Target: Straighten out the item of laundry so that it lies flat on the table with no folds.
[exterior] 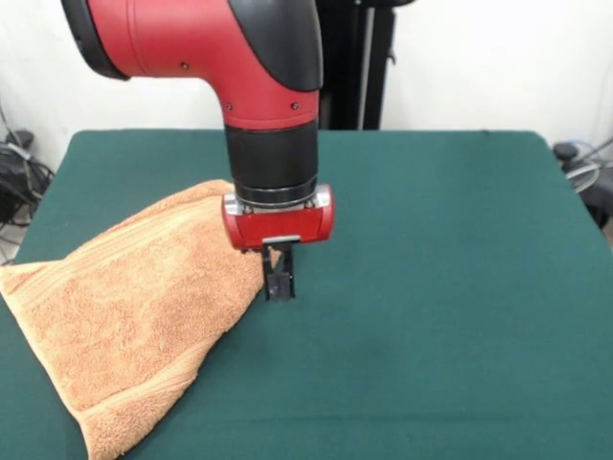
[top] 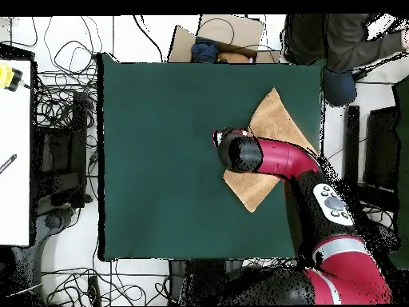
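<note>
The orange-tan towel (exterior: 124,307) lies at the lower left of the front view, folded over on itself into a rough triangle. One point reaches toward the frame's left edge, another toward the bottom, and a third runs up under the arm near the centre. In the overhead view it sits at the right side of the green surface (top: 160,160), close to that edge, with its middle hidden under the arm.

The claw (exterior: 279,278) hangs just at the towel's right-hand edge in the front view, its tips a little above the surface. The dark fingers look close together, but whether they pinch any cloth I cannot tell.

The towel reads as thick terry: soft, limp and light, with no stiffness to push against. It should drape and follow whatever corner is pulled, and the felt-like top will likely drag on it rather than let it slide freely. The best hold is probably on a corner or the banded edge of the upper layer only, so that the fold peels open rather than the whole bundle being dragged along.
</note>
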`<state>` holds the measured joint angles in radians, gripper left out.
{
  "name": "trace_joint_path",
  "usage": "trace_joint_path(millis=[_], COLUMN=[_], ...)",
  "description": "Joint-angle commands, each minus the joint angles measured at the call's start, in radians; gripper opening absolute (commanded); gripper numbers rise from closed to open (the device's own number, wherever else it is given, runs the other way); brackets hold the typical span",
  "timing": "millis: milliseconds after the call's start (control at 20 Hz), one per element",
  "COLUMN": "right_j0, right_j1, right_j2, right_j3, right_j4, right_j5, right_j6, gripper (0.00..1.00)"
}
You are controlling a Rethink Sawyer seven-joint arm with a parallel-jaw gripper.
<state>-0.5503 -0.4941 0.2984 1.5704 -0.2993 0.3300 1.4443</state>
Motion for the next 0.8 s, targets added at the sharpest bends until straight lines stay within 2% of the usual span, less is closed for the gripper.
trace_joint_path(millis=[50, 300, 450, 800], right_j0=[0.019, 0.027, 0.051, 0.048], right_j1=[0.002, -0.005, -0.041, -0.034], right_j2=[-0.023, -0.023, -0.042, -0.033], right_j3=[-0.053, -0.050, -0.033, -0.044], right_j4=[-0.006, -0.006, -0.004, -0.004], right_j5=[0.087, 0.097, 0.107, 0.106], right_j6=[0.072, 0.079, 0.101, 0.091], gripper=[0.00, 0.00, 0.00, 0.00])
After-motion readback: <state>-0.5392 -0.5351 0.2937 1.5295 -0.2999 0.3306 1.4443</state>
